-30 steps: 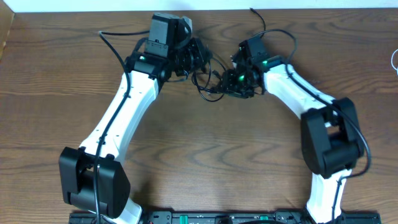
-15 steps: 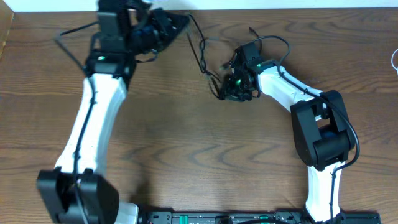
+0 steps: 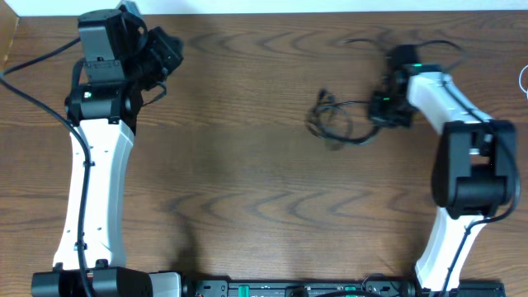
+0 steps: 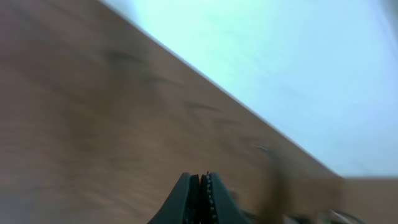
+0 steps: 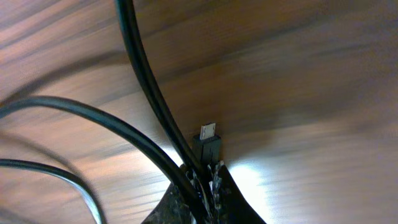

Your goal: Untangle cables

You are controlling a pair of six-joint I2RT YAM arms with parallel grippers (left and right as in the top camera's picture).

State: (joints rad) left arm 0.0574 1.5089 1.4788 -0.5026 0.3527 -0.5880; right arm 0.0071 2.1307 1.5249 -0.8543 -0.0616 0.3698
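Cables (image 3: 334,125) lie as a loose black tangle on the worktop (image 3: 247,190), just left of my right tool (image 3: 378,110). One strand runs from the tangle straight into that tool.

On the right wrist camera the tool's fingers (image 5: 236,202) are pinched tight on a black cord. Its small plug (image 5: 209,138), with a metal tip, pokes out just past the fingertips. Two more black loops sweep across the view left of the tool, and one crosses right over the pinch point, so I cannot see the grip cleanly.

My left tool (image 3: 169,51) is well apart from the right tool, off at the far left corner of the worktop. Its blurred wrist view shows the fingers (image 4: 183,199) pressed together with nothing between them.

Beyond the right tool, at the worktop's right edge, a bit of white (image 3: 525,79) peeks in. I cannot tell what it is.
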